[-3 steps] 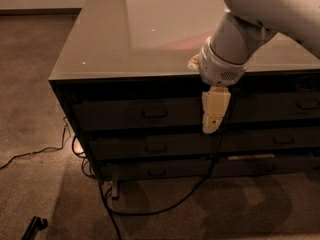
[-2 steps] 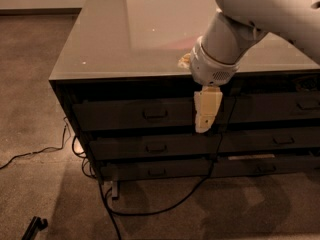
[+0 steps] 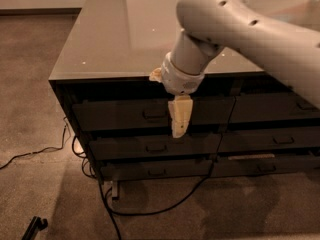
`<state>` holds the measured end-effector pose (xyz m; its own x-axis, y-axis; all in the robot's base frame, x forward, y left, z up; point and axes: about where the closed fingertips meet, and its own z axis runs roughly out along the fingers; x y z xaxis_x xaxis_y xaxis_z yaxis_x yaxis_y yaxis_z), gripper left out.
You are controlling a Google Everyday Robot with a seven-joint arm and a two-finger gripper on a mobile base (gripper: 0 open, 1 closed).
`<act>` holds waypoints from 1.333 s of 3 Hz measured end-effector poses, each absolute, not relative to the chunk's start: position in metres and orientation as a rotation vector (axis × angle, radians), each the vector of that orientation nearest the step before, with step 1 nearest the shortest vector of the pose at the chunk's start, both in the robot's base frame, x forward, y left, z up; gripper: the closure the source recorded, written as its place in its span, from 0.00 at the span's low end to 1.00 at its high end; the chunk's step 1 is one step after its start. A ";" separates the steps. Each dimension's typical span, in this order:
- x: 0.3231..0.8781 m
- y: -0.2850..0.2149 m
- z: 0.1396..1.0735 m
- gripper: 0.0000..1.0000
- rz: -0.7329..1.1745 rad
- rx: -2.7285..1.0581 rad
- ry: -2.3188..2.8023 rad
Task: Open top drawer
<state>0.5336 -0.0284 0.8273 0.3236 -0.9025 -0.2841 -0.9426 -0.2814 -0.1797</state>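
The top drawer point(image 3: 115, 115) is the upper left one in the dark cabinet, with a flat front and a small rectangular pull handle point(image 3: 154, 114) at its centre. Its front sits level with the other fronts, and none of its inside shows. My gripper point(image 3: 178, 129) is cream-coloured and points down in front of this drawer's front, just right of the handle. Its tip hangs at the drawer's lower edge. The grey arm reaches in from the upper right over the cabinet top.
The glossy cabinet top point(image 3: 120, 39) overhangs the drawers. Slimmer drawers point(image 3: 155, 147) lie below, and a like column point(image 3: 272, 106) stands to the right. Black cables point(image 3: 102, 204) trail over the carpet under the cabinet's left end. A small black object point(image 3: 35, 227) lies at the bottom left.
My gripper has moved left along the top drawer's front, closer to the handle, and a little lower. The drawer has not moved.
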 end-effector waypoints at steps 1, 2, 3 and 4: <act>0.549 -0.016 0.794 0.00 0.201 -2.370 1.632; 0.549 -0.016 0.792 0.00 0.204 -2.370 1.633; 0.555 -0.015 0.778 0.00 0.241 -2.366 1.637; 0.567 -0.011 0.759 0.00 0.264 -2.347 1.672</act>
